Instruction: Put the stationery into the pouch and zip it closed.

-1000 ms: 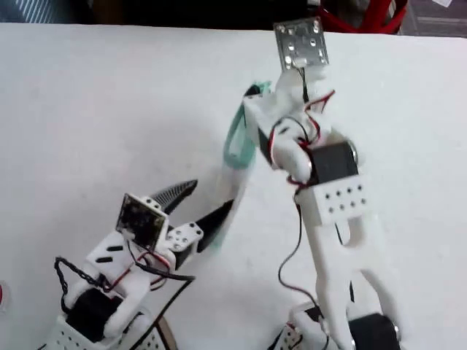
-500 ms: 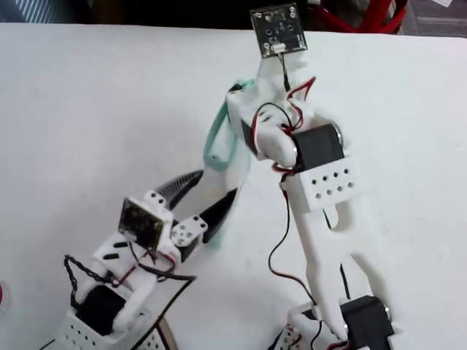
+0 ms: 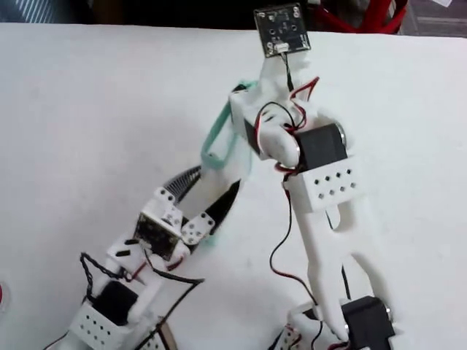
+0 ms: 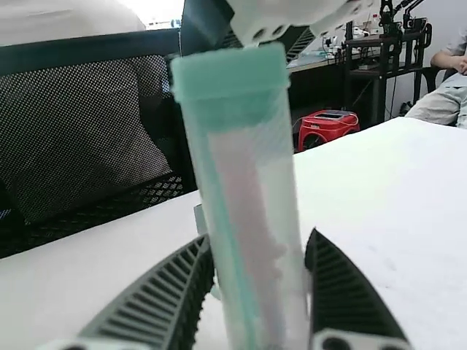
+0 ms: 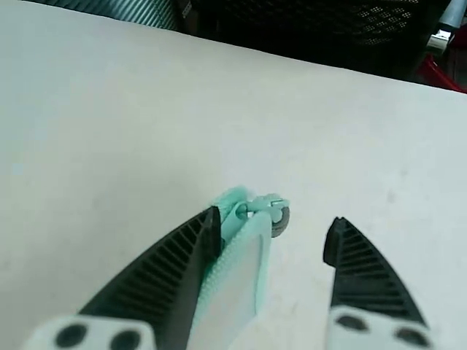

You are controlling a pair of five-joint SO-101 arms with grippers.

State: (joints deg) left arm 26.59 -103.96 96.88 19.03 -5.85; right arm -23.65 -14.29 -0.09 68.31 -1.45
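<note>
Over the white desk (image 3: 87,109) the left pincer (image 4: 259,244) is open around one end of the green pouch (image 4: 241,146), and the open right pincer (image 5: 275,219) has the zip pull (image 5: 276,211) between its jaws.

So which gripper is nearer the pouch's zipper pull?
Right. The right gripper straddles the zipper pull at one end of the pouch; the left gripper is open around the opposite end.

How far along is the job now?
Done, it seems: something pale shows through the pouch, so the stationery looks loaded. In hand: the left gripper is open around one end of the pouch, and the open right gripper sits at the zip pull. Left: closing the zip, because the green edges seem spread apart.
</note>
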